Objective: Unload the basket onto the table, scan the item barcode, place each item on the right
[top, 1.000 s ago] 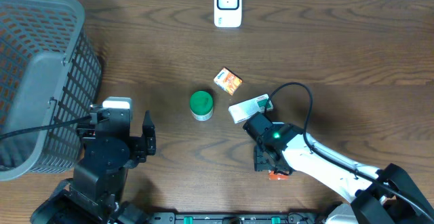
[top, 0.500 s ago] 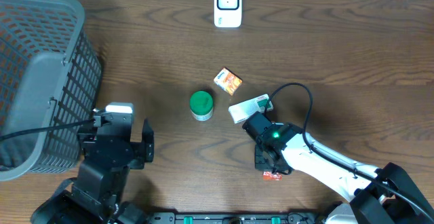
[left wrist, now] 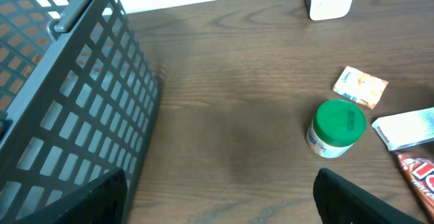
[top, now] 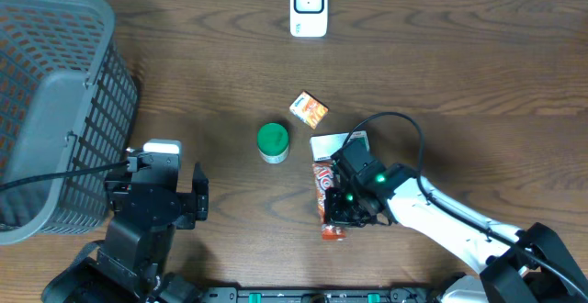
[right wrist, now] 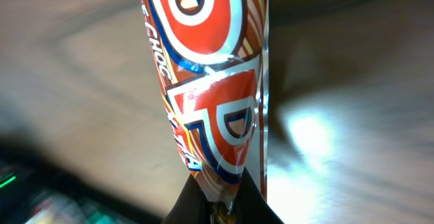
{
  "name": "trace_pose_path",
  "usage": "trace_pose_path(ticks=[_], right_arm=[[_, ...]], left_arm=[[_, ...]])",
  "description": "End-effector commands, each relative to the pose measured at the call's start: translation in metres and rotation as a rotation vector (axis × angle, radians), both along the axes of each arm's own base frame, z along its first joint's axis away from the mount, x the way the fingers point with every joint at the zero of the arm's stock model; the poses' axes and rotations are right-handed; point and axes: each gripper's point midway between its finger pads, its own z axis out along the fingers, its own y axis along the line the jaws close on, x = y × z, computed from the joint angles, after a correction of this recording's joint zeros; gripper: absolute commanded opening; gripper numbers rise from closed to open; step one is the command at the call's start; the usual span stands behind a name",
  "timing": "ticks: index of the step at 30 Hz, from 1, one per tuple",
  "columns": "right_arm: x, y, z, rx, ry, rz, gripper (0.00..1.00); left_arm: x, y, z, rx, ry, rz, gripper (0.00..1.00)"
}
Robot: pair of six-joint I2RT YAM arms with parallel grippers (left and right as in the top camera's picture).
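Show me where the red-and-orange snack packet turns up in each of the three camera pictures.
Overhead: the snack packet runs top to bottom just right of centre, below the white box.
Left wrist: only its end shows, in the bottom right corner.
Right wrist: it fills the middle of the picture.
Shared landmark: the green-lidded jar, left of the packet in the overhead and left wrist views; the right wrist view does not show it.

I see a dark wooden table (top: 459, 73) carrying a grey mesh basket (top: 55, 83) at left, a white scanner (top: 309, 6) at the far edge, and centrally a green-lidded jar (top: 272, 141), an orange carton (top: 309, 110) and a white packet (top: 329, 143).
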Motion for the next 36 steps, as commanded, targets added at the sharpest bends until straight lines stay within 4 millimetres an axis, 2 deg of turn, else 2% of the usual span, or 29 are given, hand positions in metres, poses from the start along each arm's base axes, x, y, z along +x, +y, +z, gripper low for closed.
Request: trace_pose_path(ticks=[1,4,9,12,19,22,27,34,36], right_arm=[[-0.016,0.029,0.036,0.271,0.119,0.065,0.01],[-0.018,0.043,0.060,0.458,0.114,0.160,0.01],[-0.013,0.043,0.070,0.566,0.113,0.173,0.01],[-0.010,0.041,0.068,0.613,0.140,0.154,0.01],[-0.008,0.029,0.042,0.607,0.368,-0.027,0.01],[-0.007,0.031,0.045,0.665,0.435,-0.051,0.01],[-0.016,0.032,0.064,0.736,0.540,-0.061,0.01],[-0.033,0.024,0.066,0.586,0.862,-0.290,0.01],[-0.032,0.022,0.063,0.535,0.914,-0.358,0.01]], left_arm=[[-0.001,0.002,-0.001,0.001,-0.001,0.012,0.88],[-0.001,0.002,-0.001,0.001,-0.001,0.012,0.88],[-0.001,0.002,-0.001,0.001,-0.001,0.012,0.88],[-0.001,0.002,-0.001,0.001,-0.001,0.012,0.88],[-0.001,0.002,-0.001,0.001,-0.001,0.012,0.88],[-0.001,0.002,-0.001,0.001,-0.001,0.012,0.88],[-0.001,0.002,-0.001,0.001,-0.001,0.012,0.88],[-0.001,0.002,-0.001,0.002,-0.001,0.012,0.88],[-0.001,0.002,-0.001,0.001,-0.001,0.012,0.88]])
